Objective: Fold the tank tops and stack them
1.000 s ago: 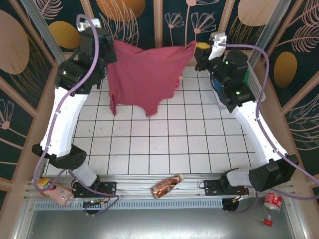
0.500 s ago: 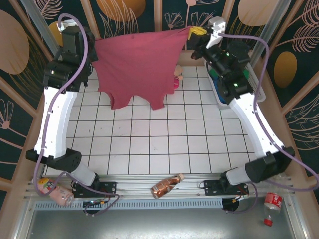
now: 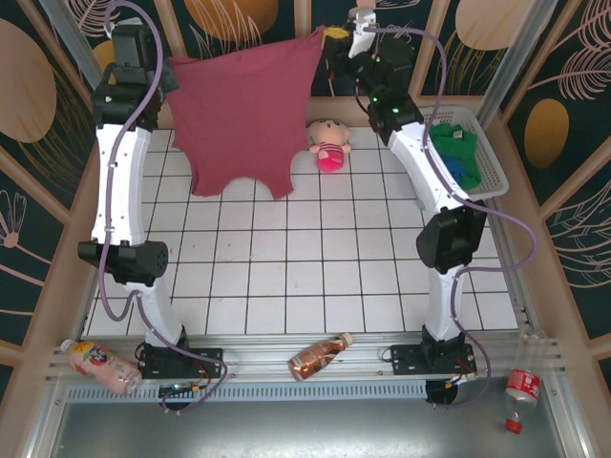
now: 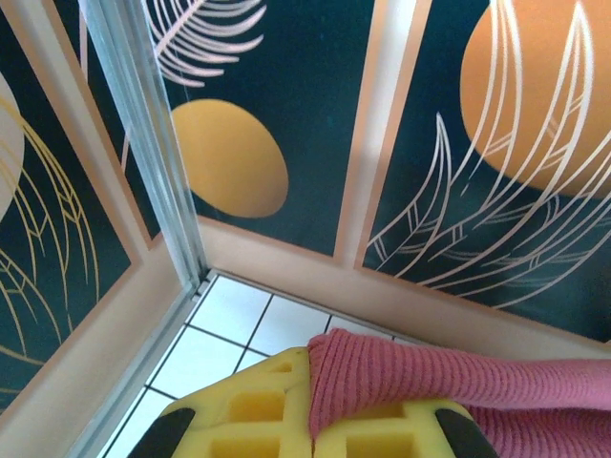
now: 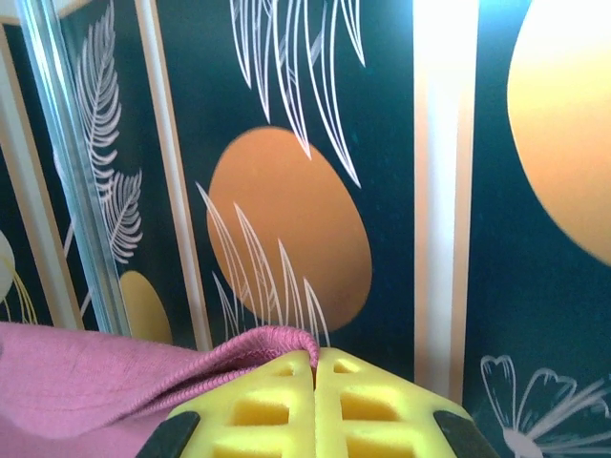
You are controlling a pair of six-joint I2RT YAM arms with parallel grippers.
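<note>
At 11 o'clock the left gripper is clamped tight on one upper corner of the maroon top. Its yellow fingers pinch the ribbed hem. The top hangs spread in the air above the tiled table. At 12 o'clock, by its right edge, lies the doll. The right gripper is closed on the other corner. At 2 o'clock the basket holds the green top and the blue top.

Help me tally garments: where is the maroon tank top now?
In the top view the maroon tank top hangs spread above the table at far left, held between the left gripper and right gripper, pink doll just to its right.
</note>
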